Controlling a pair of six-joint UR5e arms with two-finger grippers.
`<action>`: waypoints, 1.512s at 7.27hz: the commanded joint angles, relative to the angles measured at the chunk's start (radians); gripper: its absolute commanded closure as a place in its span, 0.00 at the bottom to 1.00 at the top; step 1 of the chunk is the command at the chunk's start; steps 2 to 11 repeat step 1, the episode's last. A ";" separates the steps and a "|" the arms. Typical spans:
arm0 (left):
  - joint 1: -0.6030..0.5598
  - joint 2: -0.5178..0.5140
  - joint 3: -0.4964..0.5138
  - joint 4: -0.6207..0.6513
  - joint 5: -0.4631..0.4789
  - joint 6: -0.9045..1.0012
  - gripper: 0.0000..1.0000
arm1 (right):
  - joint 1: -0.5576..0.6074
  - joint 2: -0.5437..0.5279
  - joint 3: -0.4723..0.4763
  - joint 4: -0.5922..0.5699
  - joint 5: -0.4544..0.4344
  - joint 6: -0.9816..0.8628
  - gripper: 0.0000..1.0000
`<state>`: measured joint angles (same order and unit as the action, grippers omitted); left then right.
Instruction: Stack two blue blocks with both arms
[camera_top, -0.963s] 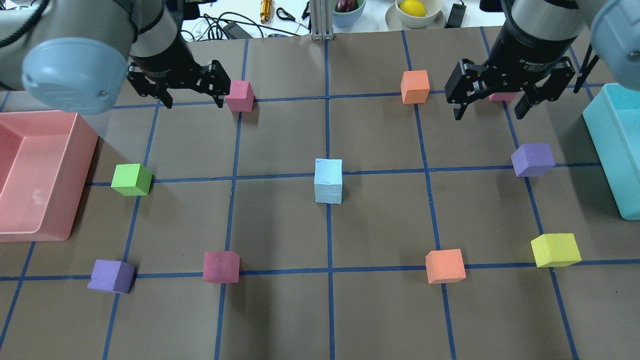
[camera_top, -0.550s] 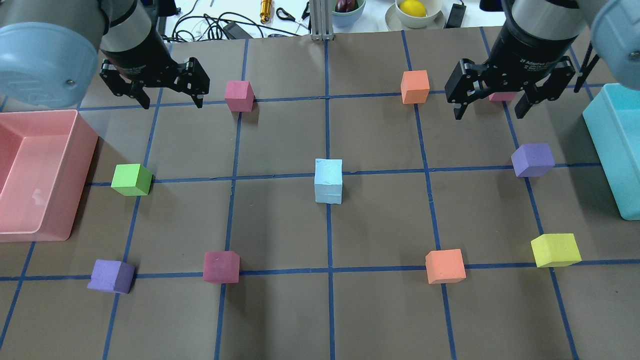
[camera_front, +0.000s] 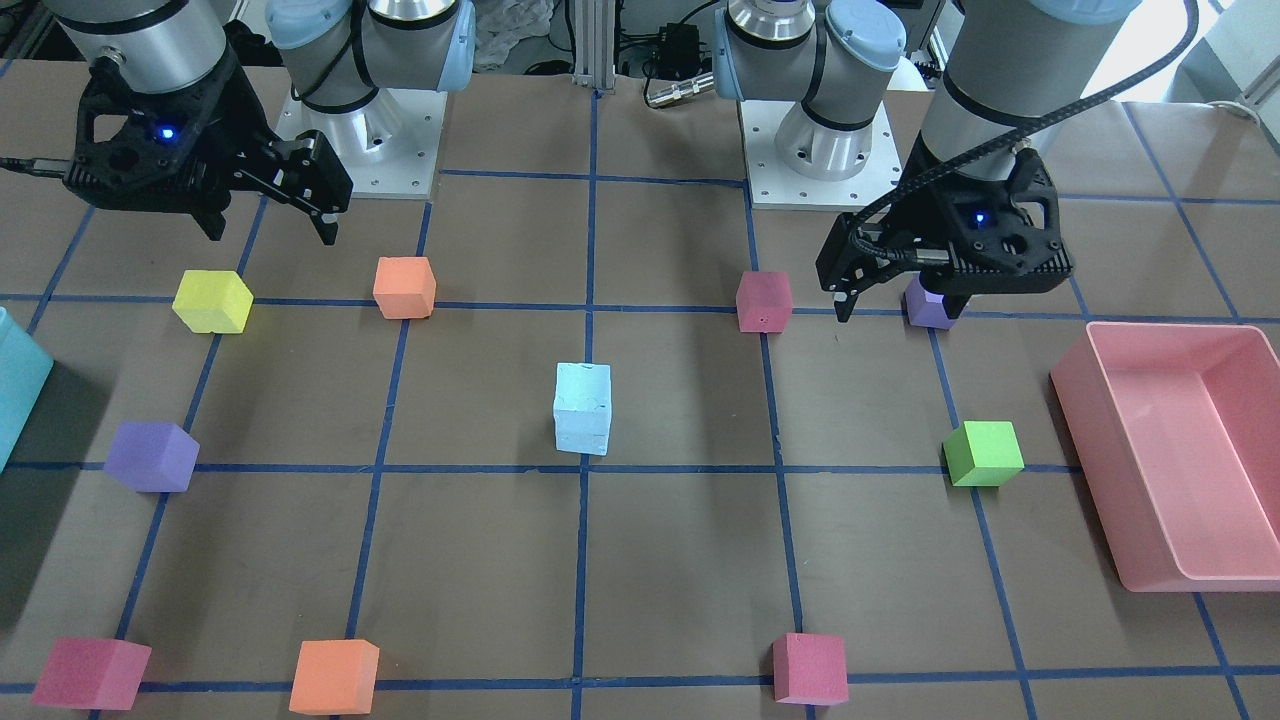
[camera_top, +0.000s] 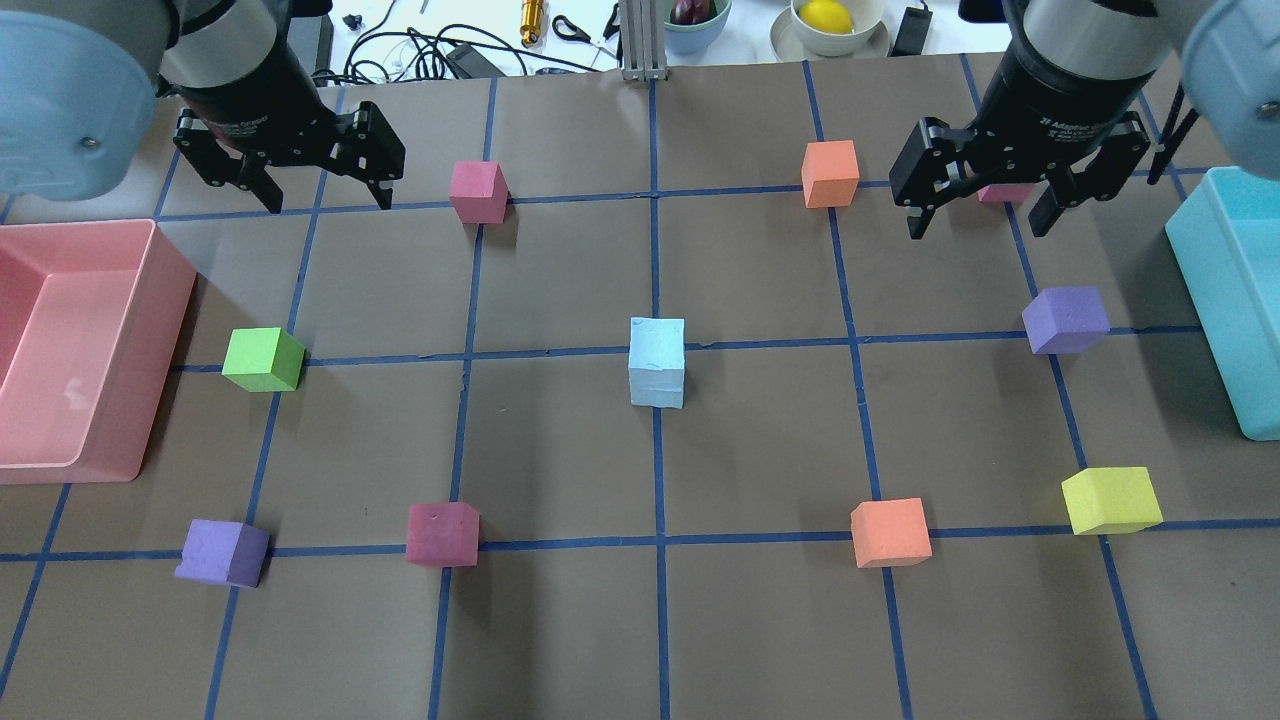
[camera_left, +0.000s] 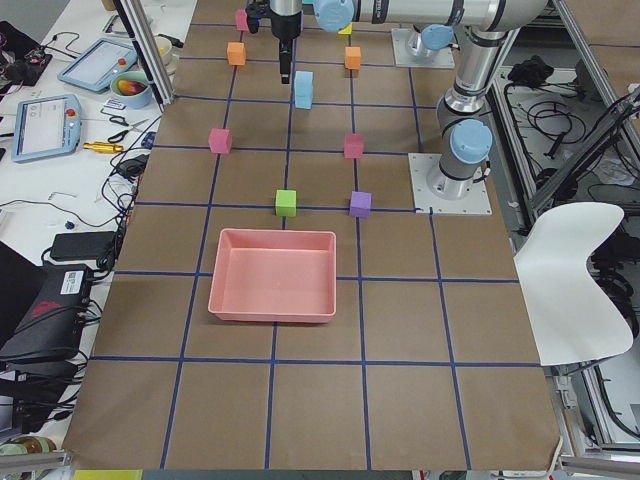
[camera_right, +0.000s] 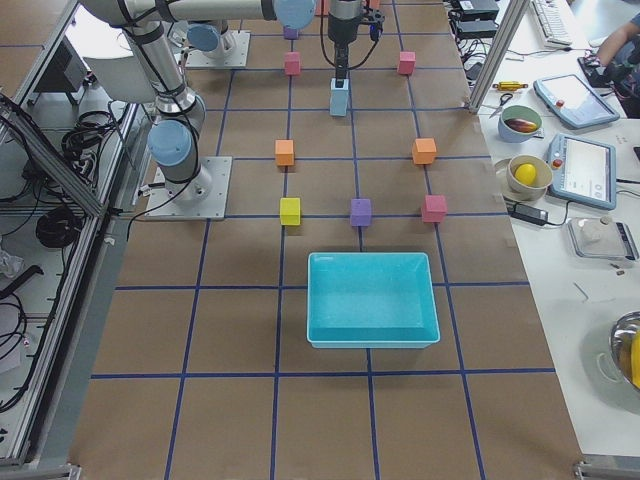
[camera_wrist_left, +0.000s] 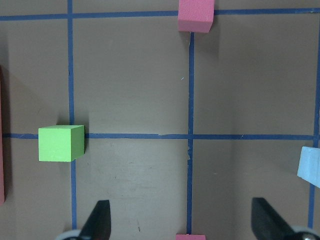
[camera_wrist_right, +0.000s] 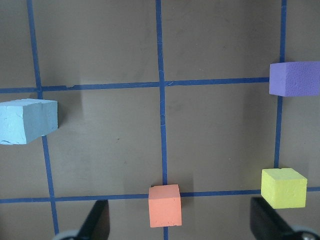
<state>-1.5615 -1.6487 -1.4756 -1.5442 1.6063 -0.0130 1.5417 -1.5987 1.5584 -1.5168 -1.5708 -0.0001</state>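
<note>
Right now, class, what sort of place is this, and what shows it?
Probably a robotics lab: left arm and right arm bolted to a tape-gridded table, with control tablets on a side bench.

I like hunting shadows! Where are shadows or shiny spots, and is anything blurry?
Overhead exterior: the far pink block throws a soft shadow toward lower right; the pink bin has a small white glint. Exterior front-facing: a dark shadow lies beside the teal bin. Left wrist-mounted: the green block looks sharp.
</note>
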 joint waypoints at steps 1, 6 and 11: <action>0.004 -0.007 0.029 -0.051 -0.023 -0.002 0.00 | 0.000 0.000 0.000 0.000 0.000 0.000 0.00; 0.004 -0.007 0.029 -0.051 -0.023 -0.002 0.00 | 0.000 0.000 0.000 0.000 0.000 0.000 0.00; 0.004 -0.007 0.029 -0.051 -0.023 -0.002 0.00 | 0.000 0.000 0.000 0.000 0.000 0.000 0.00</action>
